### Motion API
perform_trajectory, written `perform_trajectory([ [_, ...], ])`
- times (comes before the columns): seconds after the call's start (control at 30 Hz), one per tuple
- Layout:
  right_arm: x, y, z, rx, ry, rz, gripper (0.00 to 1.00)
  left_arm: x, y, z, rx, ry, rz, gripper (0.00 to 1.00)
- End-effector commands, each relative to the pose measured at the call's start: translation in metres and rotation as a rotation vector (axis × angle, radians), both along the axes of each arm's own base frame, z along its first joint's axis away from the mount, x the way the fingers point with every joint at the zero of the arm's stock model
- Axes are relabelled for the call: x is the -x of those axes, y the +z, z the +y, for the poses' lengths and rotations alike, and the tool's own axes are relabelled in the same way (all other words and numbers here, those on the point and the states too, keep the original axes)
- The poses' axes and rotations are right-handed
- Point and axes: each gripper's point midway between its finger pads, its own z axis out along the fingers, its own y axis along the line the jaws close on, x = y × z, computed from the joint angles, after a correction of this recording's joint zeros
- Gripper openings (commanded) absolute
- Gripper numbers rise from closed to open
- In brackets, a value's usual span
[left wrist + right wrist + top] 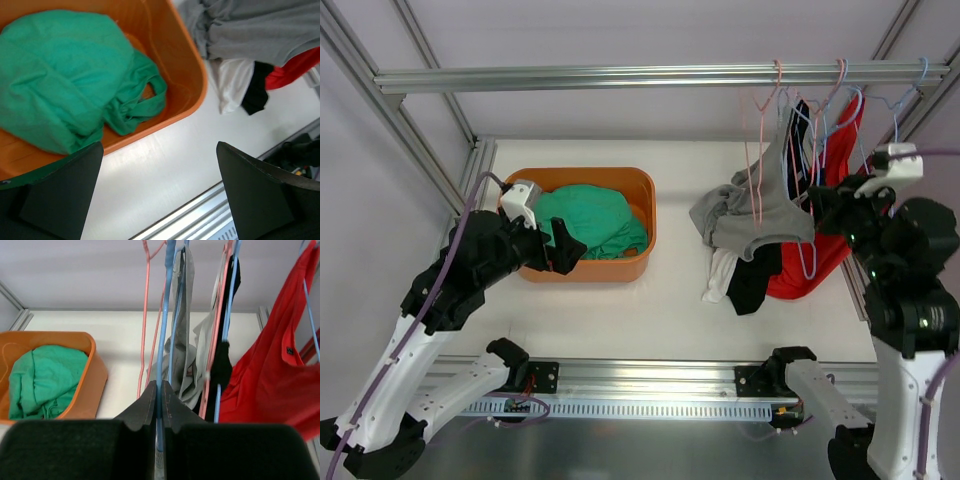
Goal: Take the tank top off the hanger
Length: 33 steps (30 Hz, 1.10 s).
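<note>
A grey tank top [750, 225] [182, 340] droops from a blue hanger [807, 255] [165, 315] on the rail [620, 77], its lower part bunched on the table. My right gripper [822, 205] [159, 385] is shut on that blue hanger's wire, just beside the grey cloth. My left gripper [563, 250] [159, 146] hangs open with nothing between its fingers at the near side of the orange bin [620, 270] [190, 70], far from the hangers.
A green garment [585, 215] [55, 75] lies in the bin. Red [830, 250] [270, 370], black [755, 280] [220, 370] and white [720, 275] garments hang beside the grey one. An empty pink hanger [757, 170] [145, 340] hangs left of it.
</note>
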Motion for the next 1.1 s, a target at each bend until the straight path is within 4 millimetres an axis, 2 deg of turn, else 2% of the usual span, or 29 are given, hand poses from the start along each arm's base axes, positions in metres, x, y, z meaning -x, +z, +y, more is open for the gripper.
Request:
perform_trajectory([
  [0.0,0.048,0.003,-0.007,-0.012,-0.014,-0.032,0.0,0.006,0.055,-0.033,0.155,-0.16,-0.097,0.99],
  [0.07,0.072,0.003,-0.015,0.0,-0.047,-0.041,0.0,0.011,0.07,-0.051,0.209,-0.248,-0.099,0.99],
  [0.13,0.095,0.0,-0.019,0.009,-0.057,-0.022,0.0,0.017,0.104,-0.068,0.272,-0.343,-0.171,0.99],
  [0.2,0.117,-0.007,-0.021,0.029,-0.05,0.005,0.0,0.036,0.128,-0.096,0.319,-0.507,-0.219,0.99],
  [0.23,0.13,0.003,-0.022,0.026,-0.048,-0.026,0.0,0.042,0.147,-0.109,0.347,-0.564,-0.284,0.99],
  [0.27,0.139,0.006,-0.02,0.022,-0.033,-0.032,0.0,0.036,0.147,-0.125,0.316,-0.596,-0.302,0.99],
  [0.3,0.15,0.005,-0.017,0.026,-0.011,-0.021,0.0,0.058,0.173,-0.142,0.339,-0.686,-0.357,0.99],
  [0.33,0.167,0.022,-0.016,0.018,0.002,-0.077,0.0,0.062,0.183,-0.154,0.335,-0.717,-0.383,0.99],
  [0.37,0.178,0.028,-0.013,0.01,0.026,-0.096,0.0,0.048,0.176,-0.178,0.287,-0.714,-0.378,0.99],
  [0.4,0.189,0.03,-0.011,0.006,0.043,-0.098,0.0,0.054,0.209,-0.182,0.323,-0.732,-0.439,0.99],
  [0.43,0.205,0.046,-0.009,-0.006,0.06,-0.154,0.0,0.059,0.217,-0.195,0.328,-0.763,-0.453,0.99],
  [0.47,0.212,0.05,-0.002,-0.017,0.104,-0.167,0.0,0.047,0.209,-0.218,0.306,-0.771,-0.424,0.99],
  [0.5,0.219,0.054,0.002,-0.027,0.141,-0.185,0.0,0.049,0.241,-0.219,0.347,-0.769,-0.481,0.99],
  [0.53,0.223,0.058,0.007,-0.042,0.182,-0.19,0.0,0.047,0.248,-0.227,0.356,-0.774,-0.491,0.99],
  [0.57,0.23,0.061,0.014,-0.047,0.236,-0.201,0.0,0.038,0.24,-0.248,0.342,-0.787,-0.47,0.99],
  [0.6,0.231,0.062,0.018,-0.051,0.271,-0.196,0.0,0.041,0.266,-0.248,0.381,-0.789,-0.519,0.99],
  [0.63,0.227,0.061,0.022,-0.056,0.292,-0.179,0.0,0.039,0.271,-0.255,0.392,-0.795,-0.526,0.99],
  [0.67,0.228,0.06,0.026,-0.057,0.317,-0.172,0.0,0.03,0.261,-0.274,0.377,-0.802,-0.505,0.99],
  [0.7,0.224,0.059,0.028,-0.058,0.323,-0.159,0.0,0.03,0.276,-0.275,0.401,-0.802,-0.532,0.99],
  [0.77,0.218,0.06,0.029,-0.057,0.327,-0.145,0.0,0.024,0.269,-0.291,0.398,-0.82,-0.52,0.99],
  [0.83,0.216,0.063,0.03,-0.056,0.332,-0.152,0.0,0.023,0.27,-0.296,0.404,-0.825,-0.527,0.96],
  [0.87,0.215,0.065,0.033,-0.056,0.344,-0.15,0.0,0.021,0.263,-0.3,0.392,-0.822,-0.523,0.94],
  [0.97,0.211,0.067,0.036,-0.058,0.36,-0.146,0.0,0.011,0.25,-0.306,0.365,-0.787,-0.522,0.78],
  [1.07,0.209,0.069,0.037,-0.057,0.367,-0.15,0.0,0.004,0.237,-0.311,0.345,-0.768,-0.502,0.76],
])
